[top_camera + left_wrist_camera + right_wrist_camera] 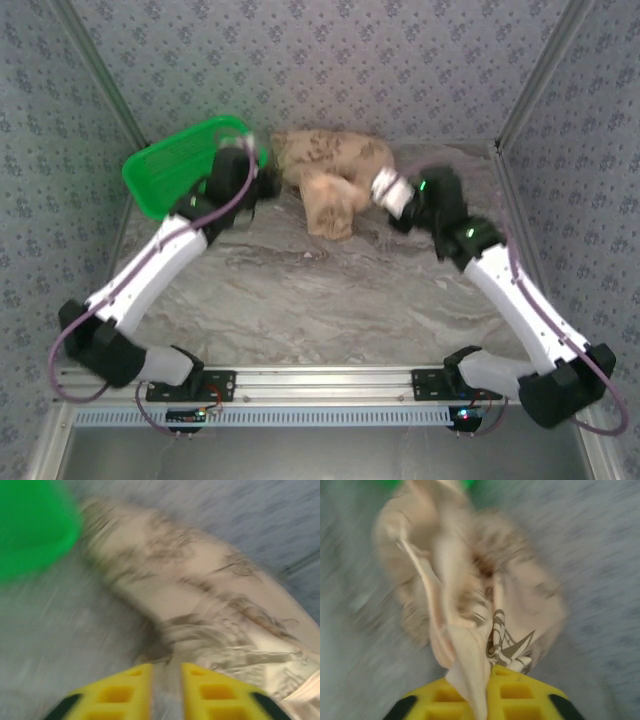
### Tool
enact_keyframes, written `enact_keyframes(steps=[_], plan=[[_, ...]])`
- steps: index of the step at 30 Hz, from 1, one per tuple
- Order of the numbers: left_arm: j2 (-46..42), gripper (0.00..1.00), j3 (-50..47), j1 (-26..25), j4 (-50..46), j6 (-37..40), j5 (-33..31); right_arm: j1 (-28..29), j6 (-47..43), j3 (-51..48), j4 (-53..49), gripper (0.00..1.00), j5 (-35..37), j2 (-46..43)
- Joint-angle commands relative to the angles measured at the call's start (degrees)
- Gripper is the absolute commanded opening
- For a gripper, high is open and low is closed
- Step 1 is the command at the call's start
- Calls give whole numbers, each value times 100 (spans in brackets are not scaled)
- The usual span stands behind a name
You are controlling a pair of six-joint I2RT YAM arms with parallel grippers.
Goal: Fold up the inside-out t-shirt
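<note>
The tan-peach t-shirt (325, 170) with dark brown print is bunched at the back middle of the table, strung between both grippers with a fold sagging towards the front. My left gripper (262, 182) is at its left end. In the left wrist view the yellow fingers (125, 690) stand close together with a pale strip of the t-shirt (210, 595) between them. My right gripper (382, 186) is at the right end. In the right wrist view the gripper (487, 676) is shut on a cream fold of the t-shirt (470, 580), printed side beside it.
A green plastic basket (180, 165) sits at the back left, right next to my left arm, and shows as a green blur (30, 525) in the left wrist view. The marbled grey table (320, 290) runs to patterned walls behind and at both sides.
</note>
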Motion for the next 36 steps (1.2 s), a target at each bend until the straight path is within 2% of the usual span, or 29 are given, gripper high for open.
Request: enact_keyframes(steps=[1,2,4,7,9,11,14,15,17,21,26,28,31,36], plan=[[-1441,53,-2609,-103,961,-2662,-112,775,-696,-1291,-702,42,235,-840],[-1769,61,-3228,-195,1192,-3133,54,1027,-595,-1537,-916,52,335,-999],[-2562,68,-4055,-347,1155,-3392,147,1548,-484,-1754,-1331,57,633,-1246],[-3416,71,-3862,-588,269,-2422,-324,1737,-375,-1478,-1463,63,1063,-1214],[-3500,76,-3455,-597,-203,-1738,-572,1723,-442,-1324,-1230,68,891,-1021],[-3252,77,-3017,-585,-506,-1186,-655,1650,-483,-1148,-819,72,358,-636],[-2542,78,-2481,-536,-664,-720,-514,1641,-243,-804,105,71,-703,390],[-2311,78,-2334,-499,-704,-652,-502,1656,18,-781,569,70,-778,767],[-1916,78,-2145,-395,-676,-494,-378,1755,-76,-806,1217,70,-629,1381],[-1371,78,-1977,-100,-426,-291,53,1852,-1296,-718,1929,69,-234,2233],[-935,77,-1935,63,-390,-163,444,1766,-2499,-455,2042,68,316,2924],[-859,77,-1966,77,-406,-105,529,1733,-2859,-482,2188,64,560,3162],[-860,76,-2037,97,-432,-44,577,1710,-3038,-599,2801,44,928,3465],[-966,74,-2088,193,-518,106,596,1779,-3032,-656,2760,6,319,3427]])
